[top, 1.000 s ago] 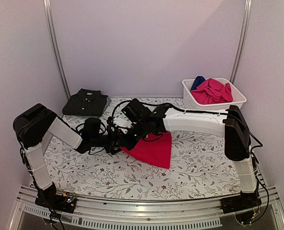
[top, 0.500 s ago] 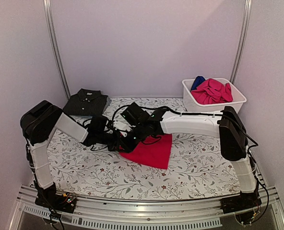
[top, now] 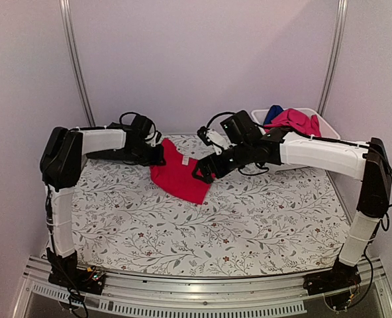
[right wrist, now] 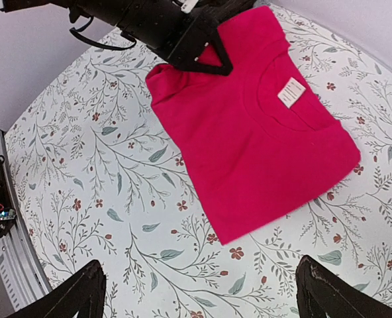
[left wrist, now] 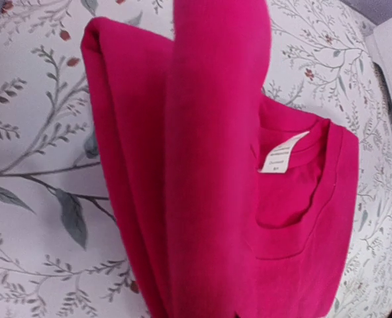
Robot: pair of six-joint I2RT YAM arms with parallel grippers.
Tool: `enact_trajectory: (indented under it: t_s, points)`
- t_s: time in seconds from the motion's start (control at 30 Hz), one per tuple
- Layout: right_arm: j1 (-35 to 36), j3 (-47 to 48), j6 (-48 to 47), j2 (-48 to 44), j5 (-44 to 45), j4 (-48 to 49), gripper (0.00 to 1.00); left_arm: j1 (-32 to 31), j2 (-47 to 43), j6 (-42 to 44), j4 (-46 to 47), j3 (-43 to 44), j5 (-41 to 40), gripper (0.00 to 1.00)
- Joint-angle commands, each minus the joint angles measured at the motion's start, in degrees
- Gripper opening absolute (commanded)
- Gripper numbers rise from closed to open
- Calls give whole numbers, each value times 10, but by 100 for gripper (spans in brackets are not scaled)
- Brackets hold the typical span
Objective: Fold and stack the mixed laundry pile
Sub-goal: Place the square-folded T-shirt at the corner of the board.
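A floral cloth covers the table. Past its middle, toward 12 o'clock, the red tee lies folded flat, its neck and white label facing up. The left gripper sits at the tee's 10 o'clock corner with its fingers pressed together on the fabric, so a fold of red cloth stands up in front of its wrist camera. The right gripper is just beside the tee's 3 o'clock edge, its fingers spread wide and holding nothing. Farther back, at 2 o'clock, a white tub holds a crumpled pink garment and a blue garment behind it.
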Motion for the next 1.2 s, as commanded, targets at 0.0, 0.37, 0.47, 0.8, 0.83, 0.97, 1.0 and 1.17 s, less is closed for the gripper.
enact_trajectory:
  t_s: [0.0, 0.37, 0.47, 0.8, 0.83, 0.97, 1.0, 1.17]
  points:
    - [-37, -52, 28, -63, 17, 44, 99, 24, 24, 128, -108, 106, -107, 0]
    - [-93, -93, 39, -102, -21, 45, 99, 69, 133, 241, -228, 390, -176, 0]
    - [-94, -95, 40, -99, -24, 44, 99, 78, 138, 249, -239, 423, -184, 0]
    - [-95, -91, 46, -80, -42, 44, 99, 89, 92, 284, -233, 414, -199, 0]
    - [-95, -90, 47, -79, -44, 44, 99, 91, 89, 285, -232, 414, -199, 0]
    - [-95, -89, 52, -76, -48, 44, 99, 99, 74, 289, -228, 417, -195, 0]
    - [-95, -88, 54, -75, -48, 44, 99, 102, 70, 288, -227, 417, -189, 0]
    - [-95, -79, 57, -68, -52, 40, 99, 119, 45, 278, -224, 410, -153, 0]
